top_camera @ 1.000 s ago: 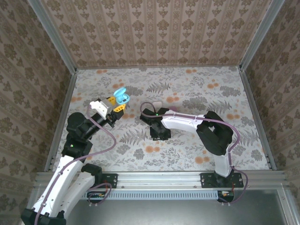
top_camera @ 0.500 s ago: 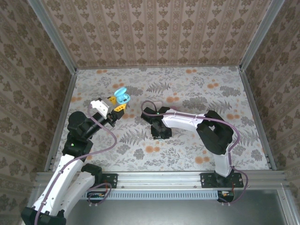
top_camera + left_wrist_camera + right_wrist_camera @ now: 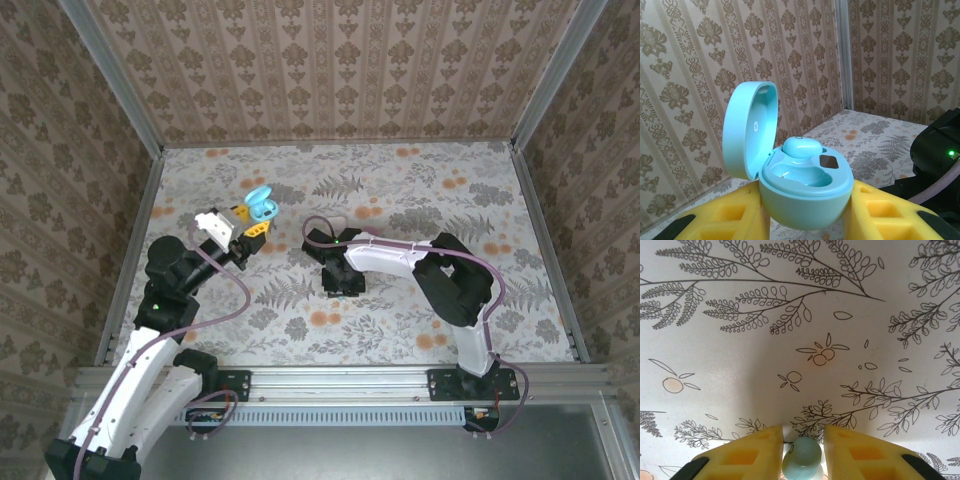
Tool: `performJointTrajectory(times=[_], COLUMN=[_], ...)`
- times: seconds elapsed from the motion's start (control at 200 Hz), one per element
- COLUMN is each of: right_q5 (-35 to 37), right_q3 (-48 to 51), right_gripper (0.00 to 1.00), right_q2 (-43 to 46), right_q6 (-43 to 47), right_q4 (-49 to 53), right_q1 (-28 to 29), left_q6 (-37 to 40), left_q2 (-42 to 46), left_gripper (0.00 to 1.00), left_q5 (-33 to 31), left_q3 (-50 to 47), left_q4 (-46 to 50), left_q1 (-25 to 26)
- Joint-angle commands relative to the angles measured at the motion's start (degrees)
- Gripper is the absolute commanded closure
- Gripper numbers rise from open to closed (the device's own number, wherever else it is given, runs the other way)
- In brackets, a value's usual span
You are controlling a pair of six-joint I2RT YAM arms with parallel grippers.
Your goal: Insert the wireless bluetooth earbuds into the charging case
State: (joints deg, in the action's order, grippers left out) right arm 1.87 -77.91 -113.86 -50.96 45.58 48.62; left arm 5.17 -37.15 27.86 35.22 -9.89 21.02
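Right hand tighter around teal earbud

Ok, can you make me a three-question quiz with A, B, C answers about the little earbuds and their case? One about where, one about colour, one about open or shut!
1. Where is the loose earbud?
A) on a plate
B) between the right gripper's yellow fingers
C) in a cup

2. What colour is the charging case?
A) pink
B) black
C) light teal

3. How is the case's lid?
A) open
B) shut
C) taken off

Answers:
1 B, the bud sits right between the two yellow fingers.
2 C, the left wrist view shows it teal all over.
3 A, the lid stands up and the seated earbud shows inside.
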Motion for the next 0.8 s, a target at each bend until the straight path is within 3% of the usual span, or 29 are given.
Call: performJointTrajectory(times=[0.0, 0.6, 0.795], right_q5=[-1.5, -2.3, -4.8], right_q3=[1.6, 4.8, 9.3], right_gripper=[0.72, 0.78, 0.76], right_q2=[-0.9, 6.0, 18.3], right_q6=[0.3, 1.8, 1.8], right_q4=[-0.3, -2.2, -8.6], right_q1=[-0.3, -0.4, -1.7], left_q6=[-0.7, -1.4, -2.7], left_q2=[-0.1, -1.3, -4.5], left_gripper=[0.63, 0.63, 0.63], left_q5=[1.1, 0.7, 1.5], left_q3=[0.5, 0.2, -0.2], left_q4=[-2.6, -2.4, -4.3], left_q1=[0.4, 1.0, 1.4])
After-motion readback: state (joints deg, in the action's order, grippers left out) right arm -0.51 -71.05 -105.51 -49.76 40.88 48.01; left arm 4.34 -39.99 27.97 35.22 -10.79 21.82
